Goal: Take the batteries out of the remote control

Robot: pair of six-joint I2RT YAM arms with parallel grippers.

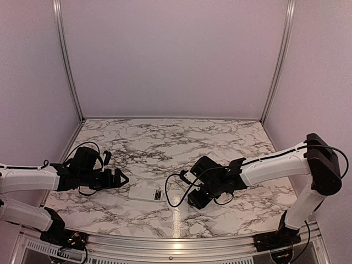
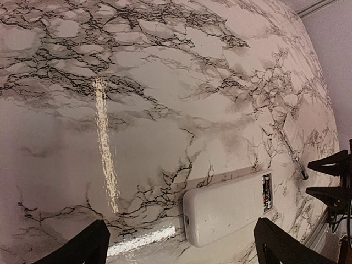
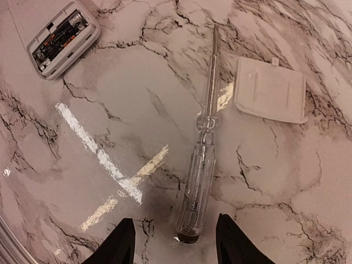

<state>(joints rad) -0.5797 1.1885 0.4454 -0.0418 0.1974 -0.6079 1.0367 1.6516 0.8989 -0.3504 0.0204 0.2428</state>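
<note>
White flat plastic remote control (image 1: 146,194): lies back-up on the veined marble table (image 1: 165,143) between both arms, its compartment exposed for access.
Small dark cylindrical batteries (image 3: 55,37): seemingly seated in that recess.
Left gripper (image 2: 180,220): jaws wide apart, framing the remote's end, likely to steady it.
Right gripper (image 3: 175,219): fingers apart beside the clear-handled screwdriver (image 3: 204,137), not clamped.

One remote control (image 3: 60,38), one clear-handled screwdriver (image 3: 204,148) and one small white cover piece (image 3: 269,91).
</note>
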